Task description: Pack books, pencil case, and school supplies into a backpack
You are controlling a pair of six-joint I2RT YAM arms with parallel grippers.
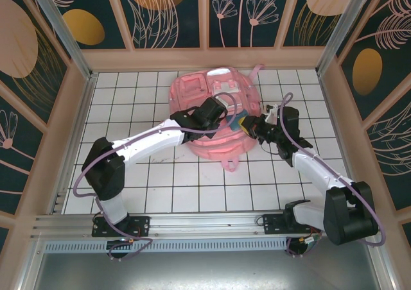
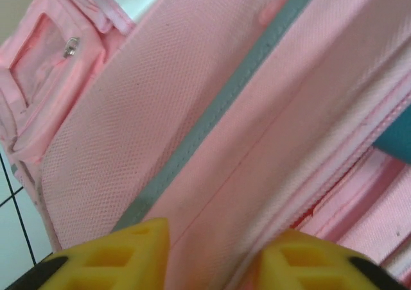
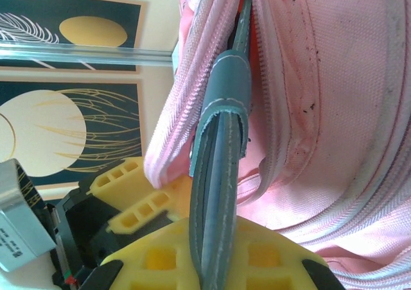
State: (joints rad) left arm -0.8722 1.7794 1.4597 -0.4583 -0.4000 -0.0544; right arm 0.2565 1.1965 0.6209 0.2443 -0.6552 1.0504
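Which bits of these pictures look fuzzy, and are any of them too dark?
Left wrist view: the left claw has fuzzy yellow fingertips, too near the lens, while the backpack mesh is sharp. Right wrist view: the teal case looks crisp. Top external view: even light, soft shadows on the table.

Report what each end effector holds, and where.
The right end effector pinches a teal case, at the backpack's open pocket. Left end effector: cannot be told.
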